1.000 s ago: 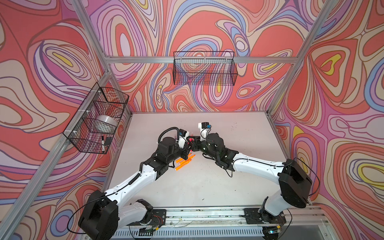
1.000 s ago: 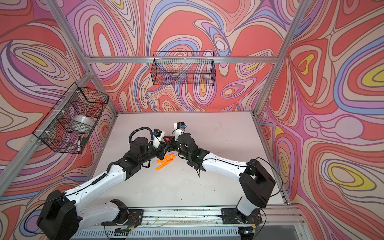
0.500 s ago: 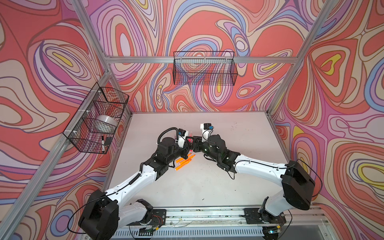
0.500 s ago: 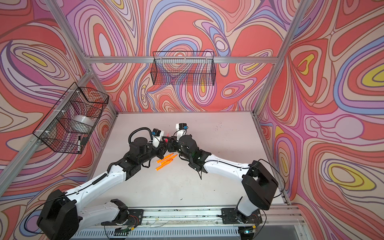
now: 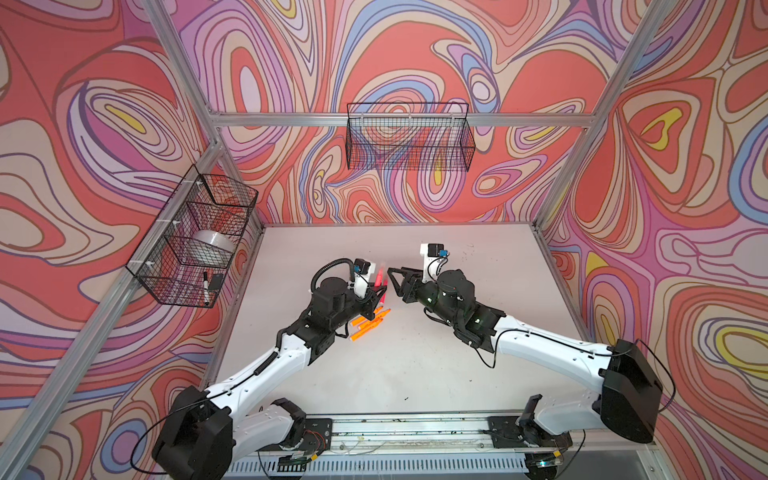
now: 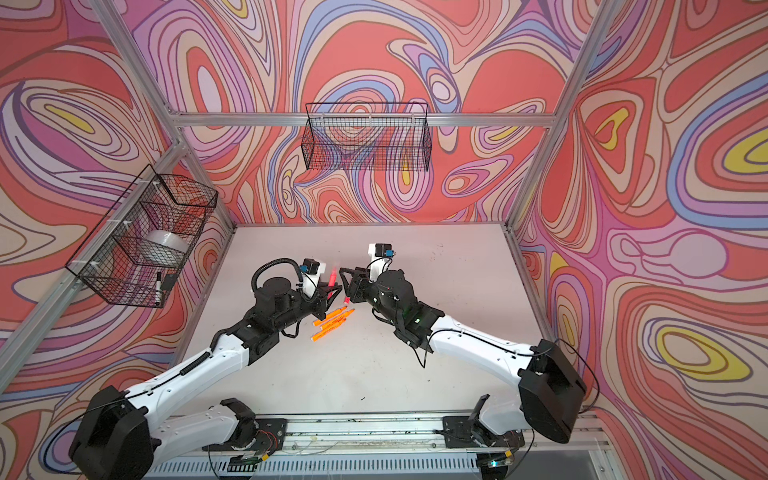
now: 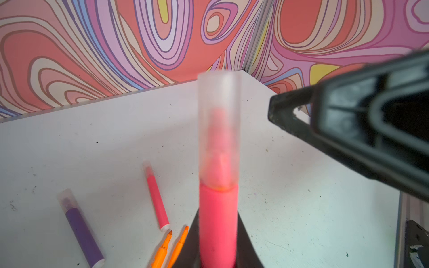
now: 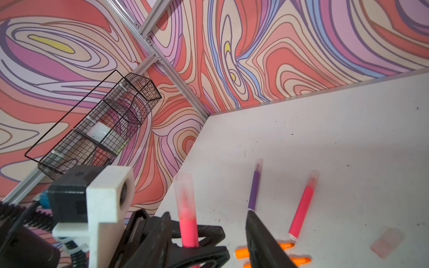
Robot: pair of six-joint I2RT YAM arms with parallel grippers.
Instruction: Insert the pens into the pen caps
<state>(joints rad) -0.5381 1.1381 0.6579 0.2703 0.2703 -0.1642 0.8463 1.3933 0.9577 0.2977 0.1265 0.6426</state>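
Shows the right fingers parted and backed off, a second ago shut against the left fingers. Leaves the cap seated on the pink pen, gripped upright above the desk by the closed left fingers. Makes three capped, counting the purple pen and second pink pen lying flat. Leaves the orange pens bare, one loose cap nearby.

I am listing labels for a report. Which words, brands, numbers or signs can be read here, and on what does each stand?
None can be read in any view.
On the slim orange marker pens: dark print along the barrels, too small to read.
On the black camera housing at the left wrist: a small raised mark, too blurred to read.
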